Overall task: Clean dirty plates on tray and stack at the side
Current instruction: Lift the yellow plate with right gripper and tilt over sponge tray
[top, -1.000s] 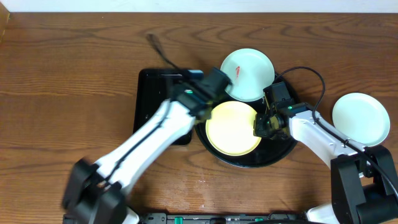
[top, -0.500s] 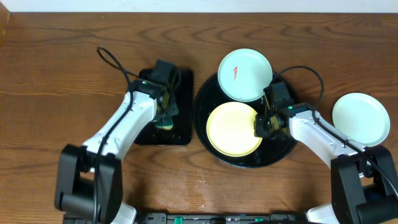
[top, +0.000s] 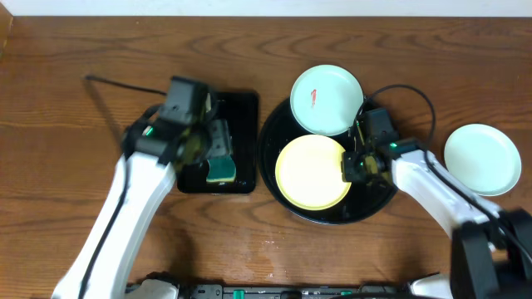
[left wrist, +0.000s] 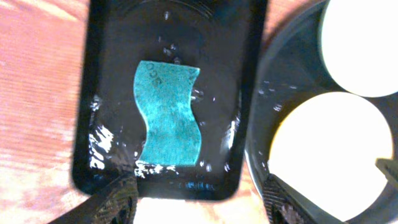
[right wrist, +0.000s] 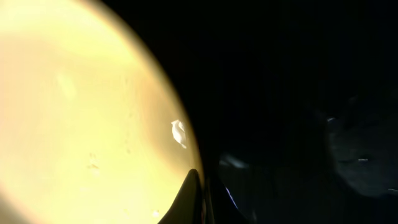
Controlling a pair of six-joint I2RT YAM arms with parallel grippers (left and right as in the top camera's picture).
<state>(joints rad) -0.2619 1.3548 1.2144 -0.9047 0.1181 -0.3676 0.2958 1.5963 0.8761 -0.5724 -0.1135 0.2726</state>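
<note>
Left gripper (left wrist: 199,198) has left the round tray (top: 378,199), released the sponge (left wrist: 169,113) and now hangs above the small tray (left wrist: 112,62). Its fingers (left wrist: 115,198) are wide apart with nothing between; the sponge lies flat in the wet small tray. Right gripper (top: 353,164) is unchanged, its fingers pinched on the right rim of the yellow plate (top: 309,173) in the round tray. The smeared green plate (top: 326,100) overlaps the round tray's far rim. A second green plate (top: 482,159) sits on the table (top: 83,66), right of the tray.
</note>
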